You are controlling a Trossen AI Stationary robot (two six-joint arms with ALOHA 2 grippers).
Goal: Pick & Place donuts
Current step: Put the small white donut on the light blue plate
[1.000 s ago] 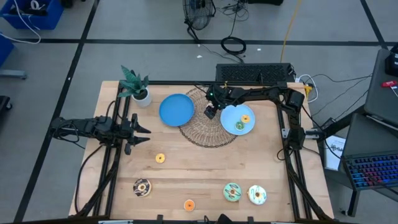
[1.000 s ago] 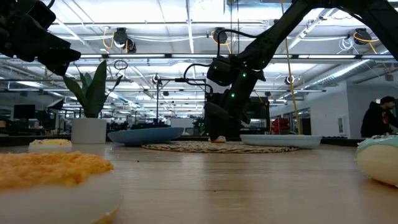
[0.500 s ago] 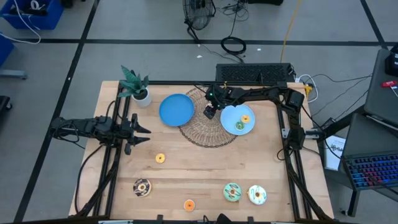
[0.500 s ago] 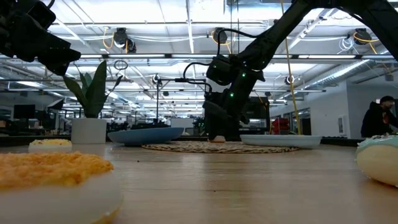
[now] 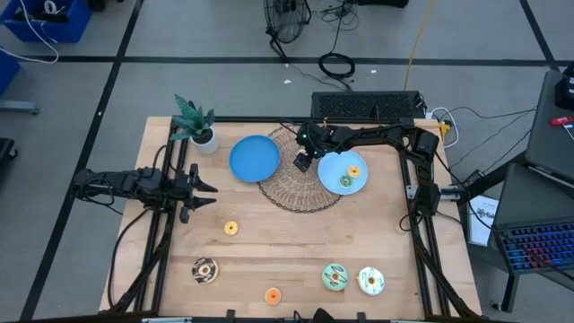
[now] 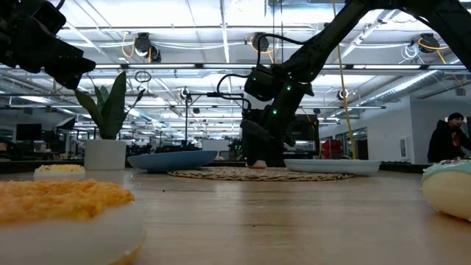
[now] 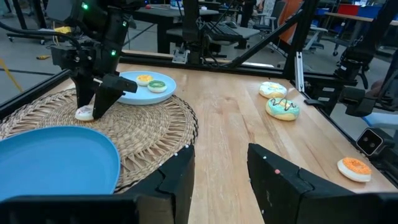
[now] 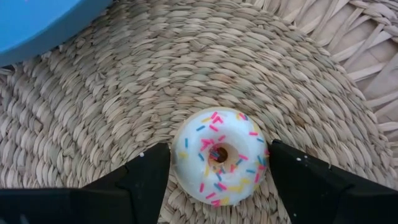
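A white donut with coloured sprinkles (image 8: 219, 157) lies flat on the round wicker mat (image 5: 287, 184), also seen as the donut (image 7: 84, 113). My right gripper (image 8: 219, 163) points down over it, open, one finger on each side. It shows as the right gripper (image 5: 303, 162) in the high view. A small orange donut (image 5: 353, 170) and a green one (image 5: 345, 182) lie on the right blue plate (image 5: 330, 170). On the near table are a small orange donut (image 5: 230, 228), a chocolate one (image 5: 204, 269), another orange one (image 5: 273, 295), a green-frosted one (image 5: 334, 276) and a white-frosted one (image 5: 370, 281). My left gripper (image 5: 204, 188) waits open at the table's left. My right gripper comes at the white sprinkled donut from above, its fingers (image 8: 149, 177) close against the two opposite sides of the ring's rim (image 8: 180, 158). Whether they touch it I cannot tell. The donut lies flat on the wicker mat.
A second blue plate (image 5: 255, 158) overlaps the mat's left side. A potted plant (image 5: 195, 124) stands at the far left corner. Bare wood lies between the mat and the near donuts. A person (image 6: 447, 140) stands in the room beyond the table.
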